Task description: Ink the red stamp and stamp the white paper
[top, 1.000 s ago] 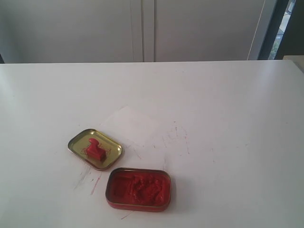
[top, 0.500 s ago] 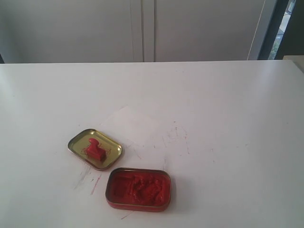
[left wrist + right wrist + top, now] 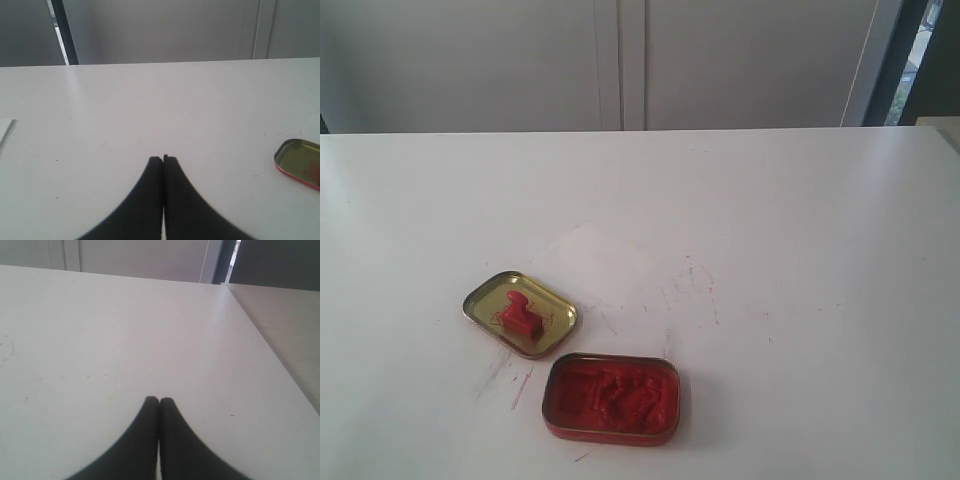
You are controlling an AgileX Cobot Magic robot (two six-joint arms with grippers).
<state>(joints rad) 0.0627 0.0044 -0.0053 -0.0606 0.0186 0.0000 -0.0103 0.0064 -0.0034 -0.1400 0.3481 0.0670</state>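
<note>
Exterior view: white table (image 3: 800, 220), both grippers seen only through their own wrist cameras.

Left gripper (image 3: 163, 159): black fingers pressed flat together, tips meeting, nothing between them. It sits high over bare table. Gold lid (image 3: 295, 157) lies well apart from the tips, ahead and off to one side, partly cut by the picture's edge. Nothing touches the gripper.

Right gripper (image 3: 159, 400): same posture, fingers closed tip to tip, holding nothing. Bare table ahead of it. Faint red marks (image 3: 7, 350) are far off to one side. None of the task's things show near it.

Red stamp (image 3: 521, 314): stands upright inside the gold lid (image 3: 485, 296), knob up, square base down on the lid's floor. It is untouched and well apart from the left gripper, as its lid is. How far it is from the right gripper I cannot tell.

White paper (image 3: 595, 265): thin sheet, hardly distinct from the tabletop, lying flat just beyond the lid. Thin red scribbles (image 3: 690, 285) mark the surface beside it.

Red tin (image 3: 605, 433): open, full of lumpy red paste, just beside the lid on its near side but not touching it. More red streaks (image 3: 520, 385) lie on the table between the two.
</note>
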